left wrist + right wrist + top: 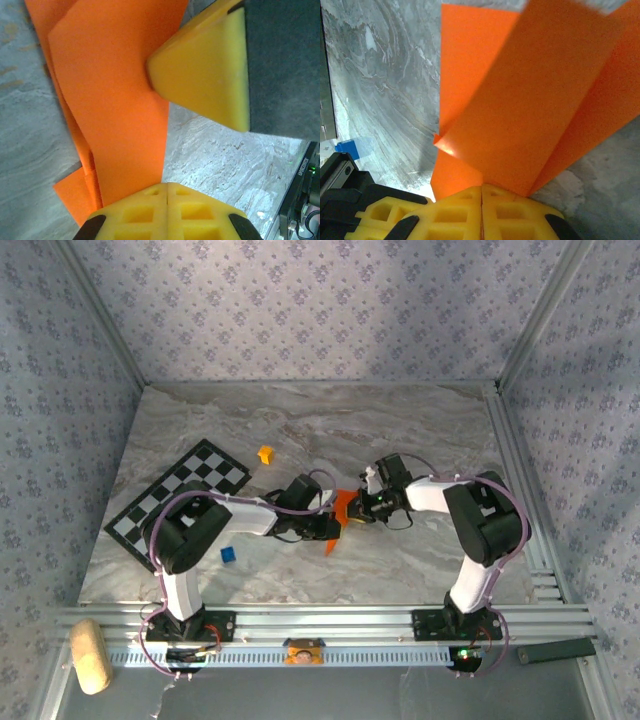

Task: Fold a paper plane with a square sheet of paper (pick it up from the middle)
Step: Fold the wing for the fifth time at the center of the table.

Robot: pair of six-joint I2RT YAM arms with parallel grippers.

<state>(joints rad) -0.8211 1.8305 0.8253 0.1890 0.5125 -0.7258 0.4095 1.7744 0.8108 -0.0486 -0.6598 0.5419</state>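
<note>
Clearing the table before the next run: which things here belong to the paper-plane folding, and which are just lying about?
In use: folded orange paper, left gripper, right gripper, both shut on it.
Lying about: checkered board, yellow-orange cube, blue cube.

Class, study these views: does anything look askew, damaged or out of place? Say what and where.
The orange paper, pinched between the left tool and right tool, has unevenly overlapping layers. The checkered board lies skewed to the table edges. Nothing looks spilled.
</note>
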